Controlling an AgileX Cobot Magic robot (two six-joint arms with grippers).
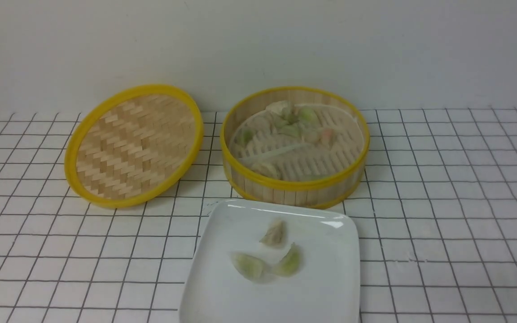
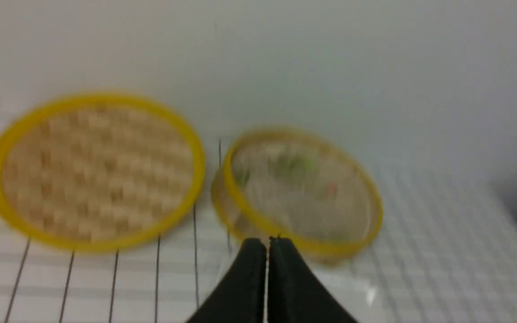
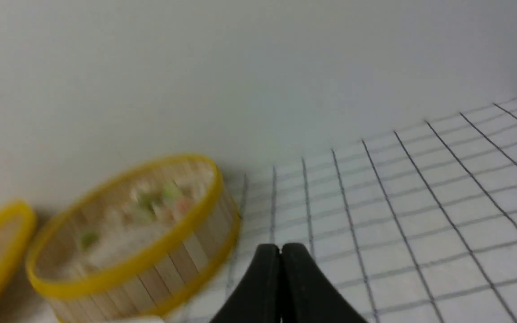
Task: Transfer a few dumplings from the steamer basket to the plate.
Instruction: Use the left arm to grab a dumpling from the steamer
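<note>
Your left gripper (image 2: 267, 244) and right gripper (image 3: 280, 249) have jaws pressed together, empty; three pale crescent dumplings (image 1: 289, 262) lie on the glossy white square plate (image 1: 330, 296), lower centre

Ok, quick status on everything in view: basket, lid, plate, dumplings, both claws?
steamer basket: uncovered, upright, several dumplings inside
dumplings in the basket: bunched toward the far side
lid: off, lying left of the basket
plate: in front of the basket, holding three dumplings
dumplings on the plate: one pale, two greenish
left claw: shut, empty
right claw: shut, empty
</note>
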